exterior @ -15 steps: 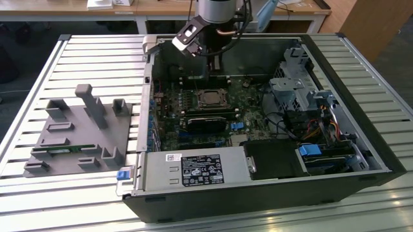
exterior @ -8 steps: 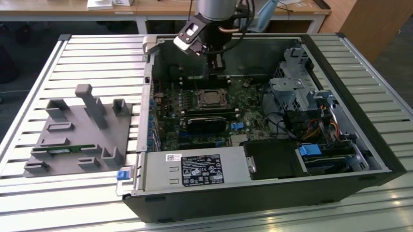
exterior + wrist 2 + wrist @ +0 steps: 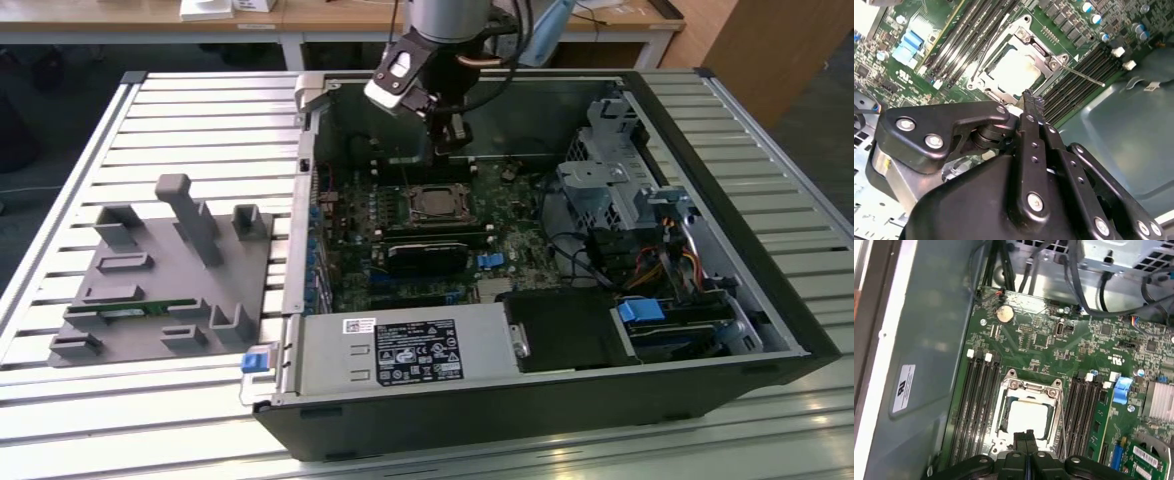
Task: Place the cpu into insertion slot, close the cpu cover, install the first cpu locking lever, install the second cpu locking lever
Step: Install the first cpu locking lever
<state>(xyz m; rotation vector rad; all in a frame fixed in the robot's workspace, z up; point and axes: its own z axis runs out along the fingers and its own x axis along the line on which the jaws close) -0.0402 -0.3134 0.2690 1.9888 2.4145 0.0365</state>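
The cpu point(image 3: 1027, 418) lies in the insertion slot point(image 3: 438, 204) on the green motherboard, its silver top showing in both wrist views point(image 3: 1013, 70). The cpu cover point(image 3: 1030, 388) lies flat around the chip as a silvery frame point(image 3: 1040, 51). One thin locking lever point(image 3: 1085, 76) sticks out from the socket corner over the black memory slots. A second thin lever point(image 3: 988, 54) runs along the opposite side of the socket. My gripper point(image 3: 451, 150) hangs just above the socket's far edge, shut with nothing between its fingertips point(image 3: 1026, 436), its tip point(image 3: 1032, 100) next to the frame.
The motherboard sits in an open black computer case point(image 3: 747, 330) on a slatted table. Long memory slots point(image 3: 976, 405) flank the socket. Drive cages and cables point(image 3: 627, 200) fill the exterior view's right. A grey fixture point(image 3: 167, 280) stands outside the case at the exterior view's left.
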